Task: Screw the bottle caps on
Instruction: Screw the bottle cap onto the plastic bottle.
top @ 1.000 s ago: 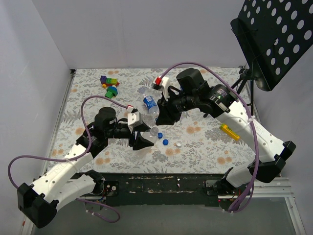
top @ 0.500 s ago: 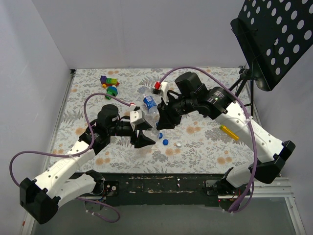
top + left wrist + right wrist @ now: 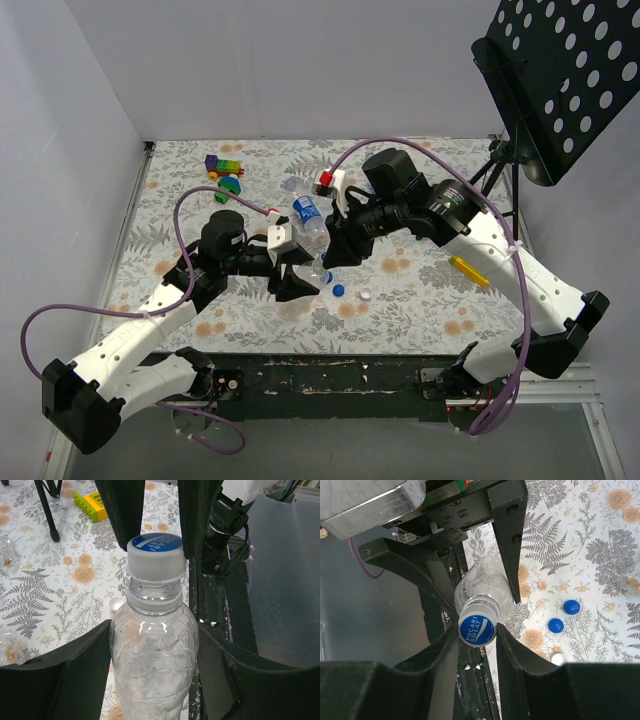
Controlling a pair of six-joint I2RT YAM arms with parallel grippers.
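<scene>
A clear, crinkled, unlabelled bottle (image 3: 154, 655) sits between the black fingers of my left gripper (image 3: 154, 645), which is shut on its body. On its neck is a white cap with a blue printed top (image 3: 155, 555). My right gripper (image 3: 477, 635) is shut on that cap (image 3: 477, 630), one finger on each side. In the top view the two grippers (image 3: 293, 280) (image 3: 335, 255) meet over the table's front middle, with the bottle (image 3: 318, 270) between them. Two loose blue caps (image 3: 571, 607) (image 3: 555, 625) and a white cap (image 3: 558, 659) lie on the cloth nearby.
A Pepsi-labelled bottle (image 3: 307, 214) and another clear bottle (image 3: 290, 185) lie behind the grippers. Toy blocks (image 3: 225, 165) sit at the back left and a yellow block (image 3: 470, 270) at the right. A black music stand (image 3: 565, 80) overhangs the back right corner.
The right gripper has shifted slightly toward the front of the table. Both grips are unchanged.
</scene>
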